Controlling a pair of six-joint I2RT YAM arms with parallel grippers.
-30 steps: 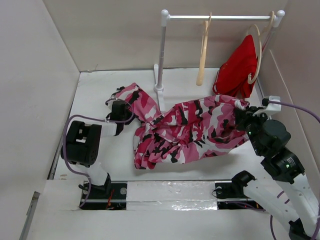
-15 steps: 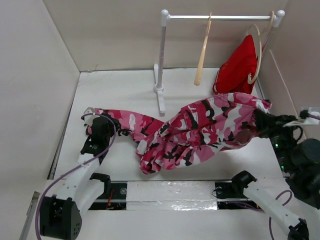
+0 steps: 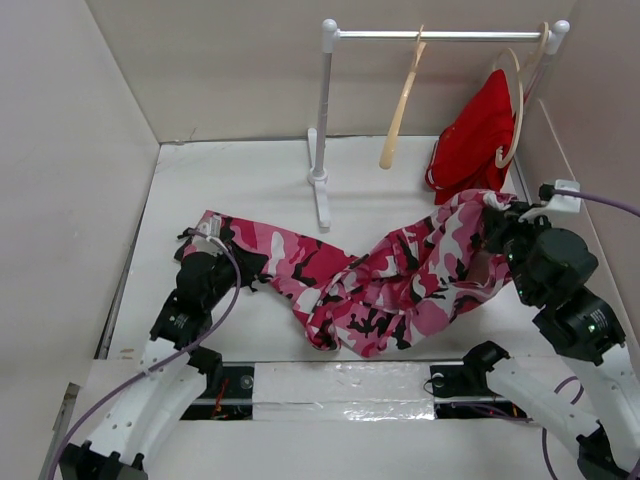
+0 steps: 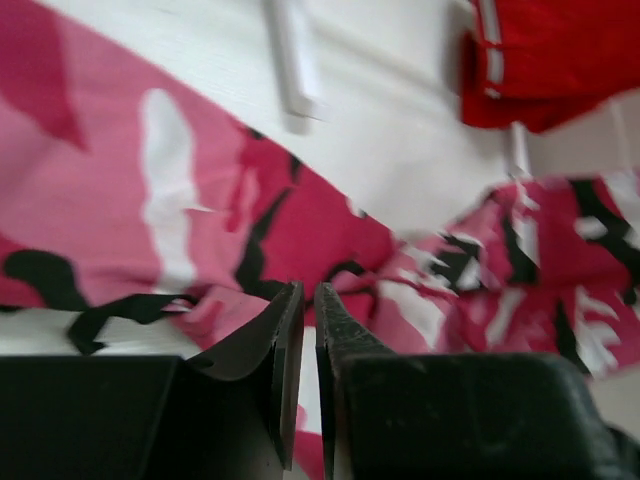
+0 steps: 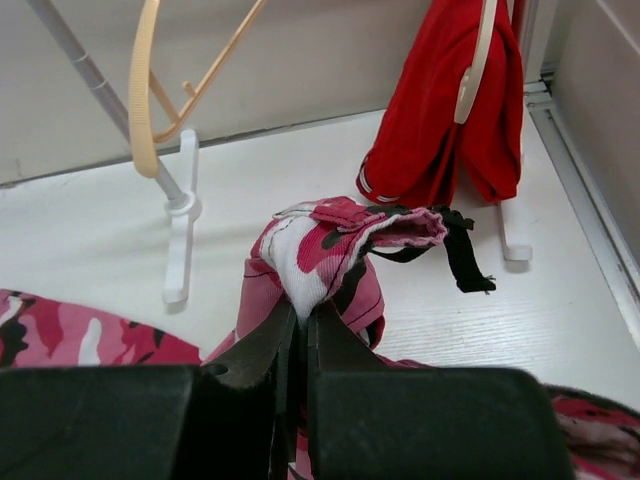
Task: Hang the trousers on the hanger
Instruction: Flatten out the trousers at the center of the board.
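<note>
Pink, red, white and black camouflage cloth: the trousers (image 3: 400,290) stretch across the near half of the white surface (image 3: 240,170), from close to its left edge to close to its right edge. Their middle sags in a rumpled heap towards the near edge.

At the left end, the left tool (image 3: 215,262) meets the cloth. In the left wrist view its fingers (image 4: 290,330) are closed to a thin slit, with the trousers (image 4: 150,200) and a black tie (image 4: 120,312) at the tips. The pinched fold itself is hard to make out.

At the right end, the right tool (image 3: 495,225) holds the trousers raised near the right edge. In the right wrist view it (image 5: 303,320) is clamped narrow on a white and pink fold of the trousers (image 5: 320,250). A black drawstring (image 5: 462,250) dangles from that fold.

The hanger (image 3: 397,120), of pale wood, hangs tilted by its hook from the rail (image 3: 440,35) of a white rack at the far edge, well apart from the trousers. The right wrist view shows the hanger (image 5: 145,90) beside the rack post (image 5: 100,90).

Towards the far right corner, a plain red garment (image 3: 480,135) hangs on a second pale hanger (image 3: 515,110) from the same rail, just beyond the raised end of the trousers.
</note>
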